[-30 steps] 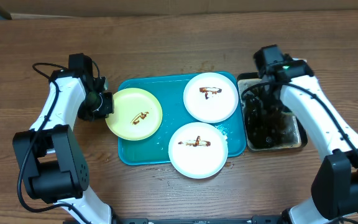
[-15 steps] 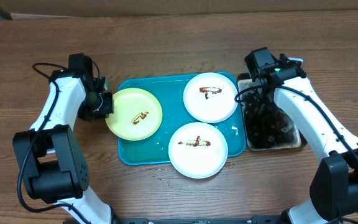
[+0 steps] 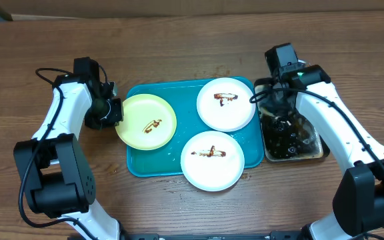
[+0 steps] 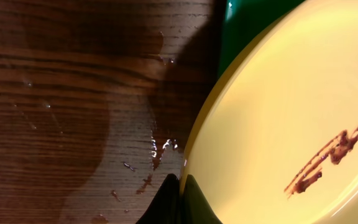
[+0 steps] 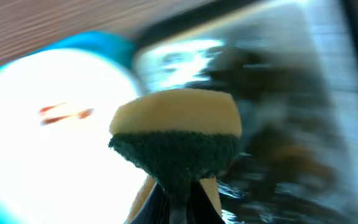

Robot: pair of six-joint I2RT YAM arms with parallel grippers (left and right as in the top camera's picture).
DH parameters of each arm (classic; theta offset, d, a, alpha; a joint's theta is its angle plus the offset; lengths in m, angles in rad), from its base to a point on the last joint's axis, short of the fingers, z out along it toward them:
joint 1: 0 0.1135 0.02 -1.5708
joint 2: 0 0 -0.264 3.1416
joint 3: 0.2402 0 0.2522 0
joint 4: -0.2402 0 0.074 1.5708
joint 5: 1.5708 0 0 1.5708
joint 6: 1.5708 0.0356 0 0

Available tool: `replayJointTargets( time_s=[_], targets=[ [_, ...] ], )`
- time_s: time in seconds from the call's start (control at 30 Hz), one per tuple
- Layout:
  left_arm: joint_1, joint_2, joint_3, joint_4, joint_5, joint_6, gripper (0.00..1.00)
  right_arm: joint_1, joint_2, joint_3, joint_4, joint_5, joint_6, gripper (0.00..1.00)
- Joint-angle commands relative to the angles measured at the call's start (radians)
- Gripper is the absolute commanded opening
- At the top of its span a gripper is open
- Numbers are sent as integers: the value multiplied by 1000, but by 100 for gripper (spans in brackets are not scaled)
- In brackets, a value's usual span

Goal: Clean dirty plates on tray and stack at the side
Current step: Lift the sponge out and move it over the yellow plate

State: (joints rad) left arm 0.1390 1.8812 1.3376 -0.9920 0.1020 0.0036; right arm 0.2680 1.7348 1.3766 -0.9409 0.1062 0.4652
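Observation:
The pale yellow-green plate (image 3: 147, 121) lies at the left end of the teal tray (image 3: 136, 164), its edge out over the tray's rim. My left gripper (image 3: 114, 111) is shut on that edge; the left wrist view shows both fingertips (image 4: 180, 186) pinching the plate (image 4: 278, 106) beside its brown smear. Two white plates (image 3: 226, 103) (image 3: 213, 160) with sauce smears lie on the tray's right half. My right gripper (image 3: 268, 100) hangs between the upper white plate and the basin, shut on a yellow sponge (image 5: 176, 134) with a dark green scouring face.
A black-rimmed basin (image 3: 292, 143) of dark dirty water stands right of the tray. Wet patches mark the wooden table (image 4: 73, 124) left of the yellow-green plate. Droplets lie on the tray between the white plates.
My right arm has swung from over the basin toward the upper white plate, carrying the sponge. The yellow-green plate has shifted slightly to the right in my left gripper.

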Motion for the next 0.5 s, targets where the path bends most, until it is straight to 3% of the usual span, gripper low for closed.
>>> replayJointTargets(
  time_s=[0.0,0.47],
  targets=[
    [-6,-21,17,-3,31,19,4,21,-14,18,66,-465,-149,4],
    [-55,-21,17,-2,30,19,4,314,60,17,358,-512,-147,4]
  ],
)
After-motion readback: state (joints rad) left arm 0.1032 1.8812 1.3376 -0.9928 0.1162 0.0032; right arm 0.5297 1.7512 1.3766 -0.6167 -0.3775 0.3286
